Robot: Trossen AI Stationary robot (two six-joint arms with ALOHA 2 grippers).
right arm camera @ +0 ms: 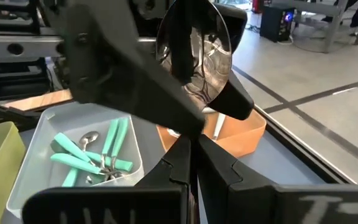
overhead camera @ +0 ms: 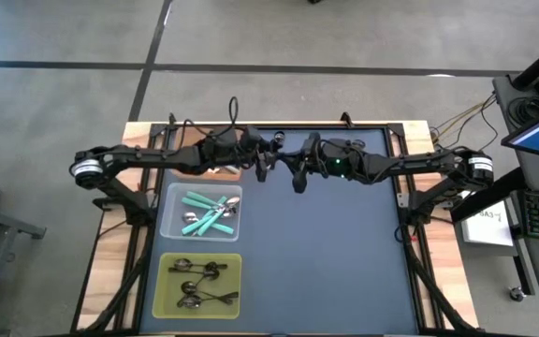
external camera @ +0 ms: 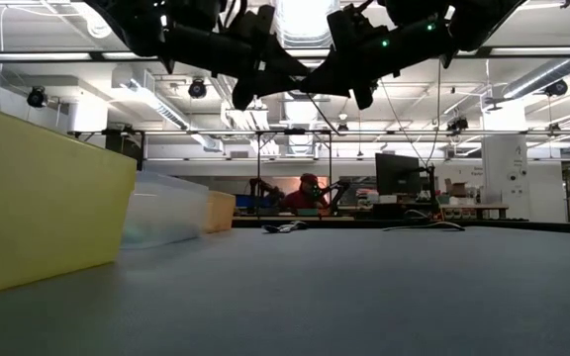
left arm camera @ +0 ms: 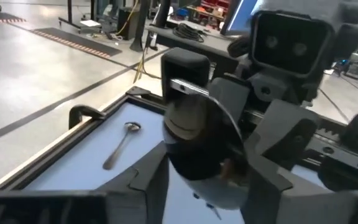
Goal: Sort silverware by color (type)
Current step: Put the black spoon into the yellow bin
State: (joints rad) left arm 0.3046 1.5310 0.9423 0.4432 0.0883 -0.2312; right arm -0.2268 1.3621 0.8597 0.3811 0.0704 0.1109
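Note:
Both arms meet above the table's far middle. My right gripper is shut on a shiny silver spoon, whose bowl stands out past the fingertips. My left gripper is open, its fingers on either side of that bowl. Another silver spoon lies flat on the dark mat near the far edge. Teal-handled spoons lie in the clear tray, and dark spoons lie in the yellow-green tray. My right gripper holds the spoon just below its bowl, pinched between the two fingers. The bowl points out beyond the fingertips and the spoon is lifted clear of the table. The handle is hidden by the fingers. My left gripper's fingers flank the bowl; whether they touch it I cannot tell.
The orange tray stands at the far left under my left arm, with the clear tray and then the yellow-green tray nearer along the left side. The dark mat takes up the middle and right. People sit at desks in the room beyond.

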